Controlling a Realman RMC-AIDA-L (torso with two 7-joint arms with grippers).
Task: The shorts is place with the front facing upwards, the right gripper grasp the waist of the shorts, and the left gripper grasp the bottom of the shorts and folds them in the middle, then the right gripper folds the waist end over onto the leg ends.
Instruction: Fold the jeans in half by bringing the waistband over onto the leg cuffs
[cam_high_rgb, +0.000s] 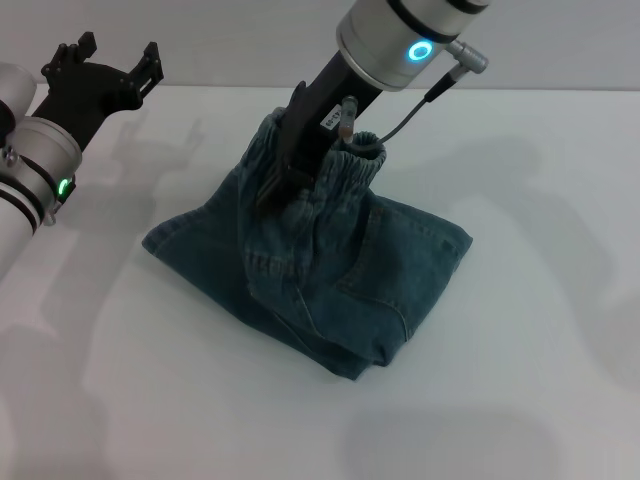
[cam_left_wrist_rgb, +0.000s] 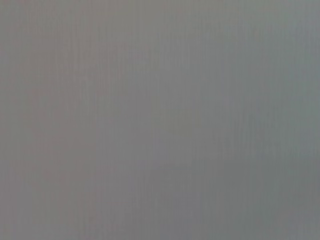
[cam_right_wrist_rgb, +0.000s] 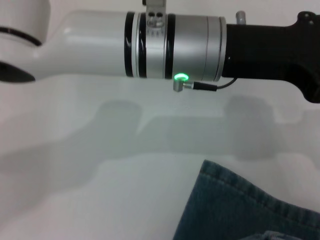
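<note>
White and evenly lit, the surface (cam_high_rgb: 520, 400) carries only the shorts (cam_high_rgb: 330, 270), which lie near its middle, folded into a compact denim bundle. Wide bare stretches run along the near edge and to both sides of the garment, so there is open room all around it; the far edge of the surface meets a pale wall just behind the waist.

The right end effector (cam_high_rgb: 285, 185) comes down from above on its dark arm and is partly open at the waist (cam_high_rgb: 355, 160), whose gathered elastic band is lifted clear of the rest of the cloth and stands up in a puckered ridge. Below it the denim drapes down onto the lower layers. The lower corner of the bundle points toward the near edge, and another corner (cam_high_rgb: 160, 240) reaches out toward the robot's left side, lying flat.

The left end effector (cam_high_rgb: 110, 70) hangs well apart from the shorts, over the far left part of the surface, its black prongs spread and holding nothing. The right wrist view shows that left arm (cam_right_wrist_rgb: 170, 45) crossing above bare surface, with a stitched denim edge (cam_right_wrist_rgb: 240, 185) below it.

A small white label sits on the right arm near the cloth, but its writing is probably too small to read. The left wrist view shows only flat grey.
</note>
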